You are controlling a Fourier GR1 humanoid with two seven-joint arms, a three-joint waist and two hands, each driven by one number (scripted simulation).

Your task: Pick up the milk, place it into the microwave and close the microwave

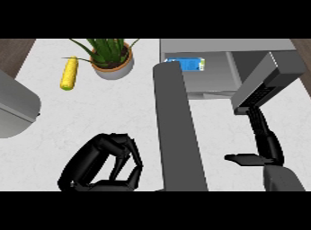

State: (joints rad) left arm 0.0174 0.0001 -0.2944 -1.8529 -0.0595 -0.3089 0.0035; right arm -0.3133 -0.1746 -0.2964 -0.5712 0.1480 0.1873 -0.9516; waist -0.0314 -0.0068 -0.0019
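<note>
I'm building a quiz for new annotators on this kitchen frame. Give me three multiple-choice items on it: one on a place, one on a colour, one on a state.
1. Where is the milk carton?
A. Inside the microwave
B. Beside the corn cob
C. In the left hand

2. What colour is the corn cob?
A. Red
B. Yellow
C. Purple

3. How does the microwave door stand?
A. Shut
B. Taken off
C. Swung open

Answers:
1. A: the blue carton sits in the cavity, behind the door's far end.
2. B: the cob left of the potted plant is yellow with a greenish tip.
3. C: the door juts out toward the robot, leaving the cavity exposed.

The right hand hovers open, apart from the door, so closing is not yet done.
</note>
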